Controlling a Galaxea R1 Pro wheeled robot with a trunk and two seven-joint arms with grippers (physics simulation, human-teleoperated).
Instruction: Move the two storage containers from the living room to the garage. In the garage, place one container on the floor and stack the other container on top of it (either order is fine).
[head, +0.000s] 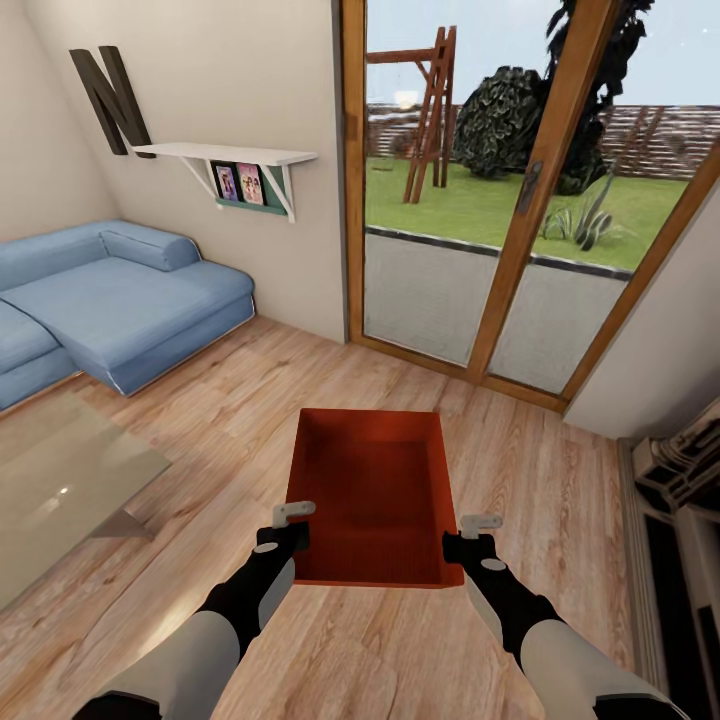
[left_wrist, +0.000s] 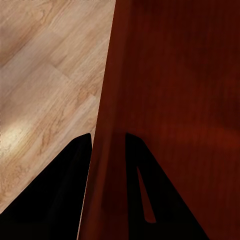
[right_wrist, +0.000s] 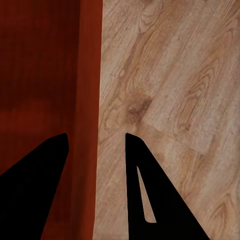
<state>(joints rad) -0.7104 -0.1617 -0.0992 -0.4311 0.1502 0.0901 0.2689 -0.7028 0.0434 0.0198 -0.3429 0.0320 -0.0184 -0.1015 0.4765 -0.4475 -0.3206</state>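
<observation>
One orange-red storage container (head: 372, 490) is held level above the light wood plank floor (head: 230, 420) of the living room, between both arms, open side up and empty. The left gripper (head: 290, 528) has its fingers (left_wrist: 55, 195) closed over the container's left wall near the front corner, one finger inside and one outside; the right gripper (head: 472, 535) grips the right wall likewise. A blue sofa (head: 110, 305) stands to the left, a glass surface (head: 60, 480) near it, and wood-framed glass doors (head: 480, 200) ahead.
</observation>
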